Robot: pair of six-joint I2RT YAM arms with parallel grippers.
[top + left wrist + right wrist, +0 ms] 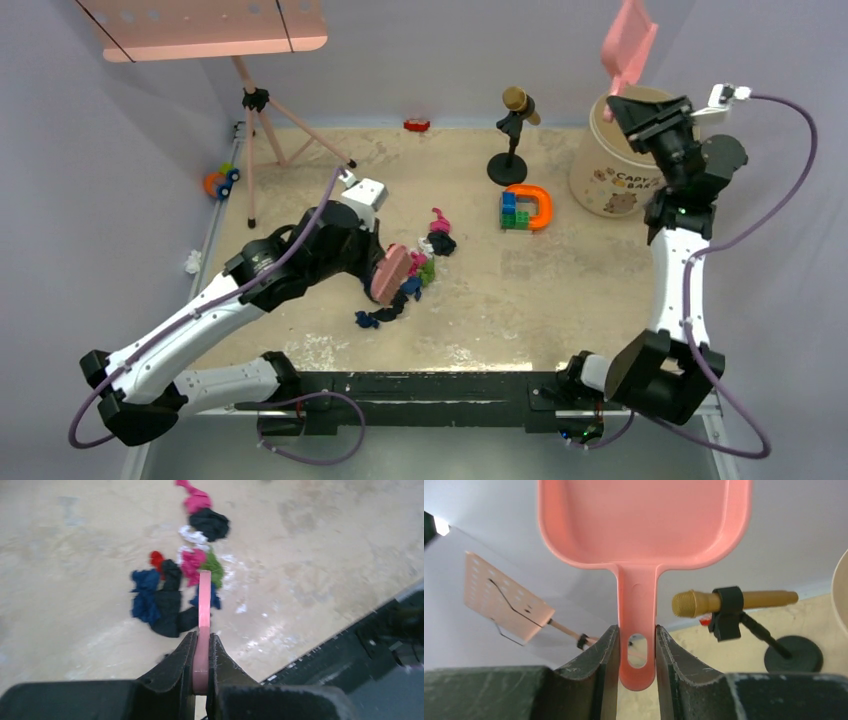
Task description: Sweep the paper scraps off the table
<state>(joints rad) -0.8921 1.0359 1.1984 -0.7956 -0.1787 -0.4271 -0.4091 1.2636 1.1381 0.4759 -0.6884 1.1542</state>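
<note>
Scraps (414,270) sit bunched on the table (560,290) below the brush (388,272) pinched in my left claw (202,640), none swept off yet I judge, while my right claw (636,630) clamps the dustpan (644,525) aloft, well away from the brush.

Top camera: above and behind my bases, looking down on the worktop (600,300). Left wrist camera: close along my left fingers (172,667), down at the paper scraps (165,605) just beyond their tips, which the top view shares. Right wrist camera: level past my right fingers (591,660); the microphone (724,602) beyond them also shows from the top
</note>
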